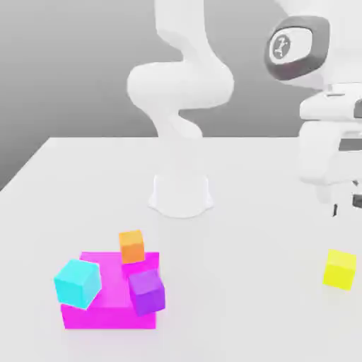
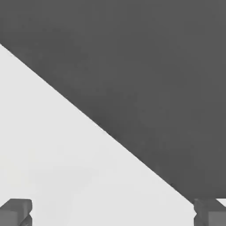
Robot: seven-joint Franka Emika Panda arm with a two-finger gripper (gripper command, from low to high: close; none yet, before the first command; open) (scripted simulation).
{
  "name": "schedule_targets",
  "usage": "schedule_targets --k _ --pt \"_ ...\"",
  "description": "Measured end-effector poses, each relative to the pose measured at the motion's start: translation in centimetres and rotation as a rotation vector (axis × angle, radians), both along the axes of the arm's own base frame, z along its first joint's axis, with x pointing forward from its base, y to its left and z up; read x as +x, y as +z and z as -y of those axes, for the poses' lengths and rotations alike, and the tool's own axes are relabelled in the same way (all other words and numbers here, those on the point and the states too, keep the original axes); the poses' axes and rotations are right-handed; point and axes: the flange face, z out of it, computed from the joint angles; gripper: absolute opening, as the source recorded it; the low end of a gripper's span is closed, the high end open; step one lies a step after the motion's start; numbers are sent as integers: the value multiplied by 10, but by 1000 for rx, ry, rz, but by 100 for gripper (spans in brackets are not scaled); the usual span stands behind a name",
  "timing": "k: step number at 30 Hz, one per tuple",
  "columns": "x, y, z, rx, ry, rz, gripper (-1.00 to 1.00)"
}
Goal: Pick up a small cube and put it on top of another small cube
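Hanging half cut off above the yellow cube [image 1: 340,269], the end effector [image 2: 113,212] stands spread.

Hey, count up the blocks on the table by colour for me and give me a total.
Yellow cube: 1
Orange cube: 1
Purple cube: 1
Cyan cube: 1
Magenta flat block: 1
Total: 5 blocks, each a different colour. The yellow one sits apart at the exterior view's right; the other four are clustered together.
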Motion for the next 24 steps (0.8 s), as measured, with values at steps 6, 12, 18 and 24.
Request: schedule_targets --k 6,12,18,24 --pt "-75 -96 -51 -13 246 -180 0" --pt "-96 -156 -63 -2 304 -225 0" --pt "-98 -181 -61 -6 306 -227 -100" --pt "-97 -165 -63 -2 305 -226 -100"
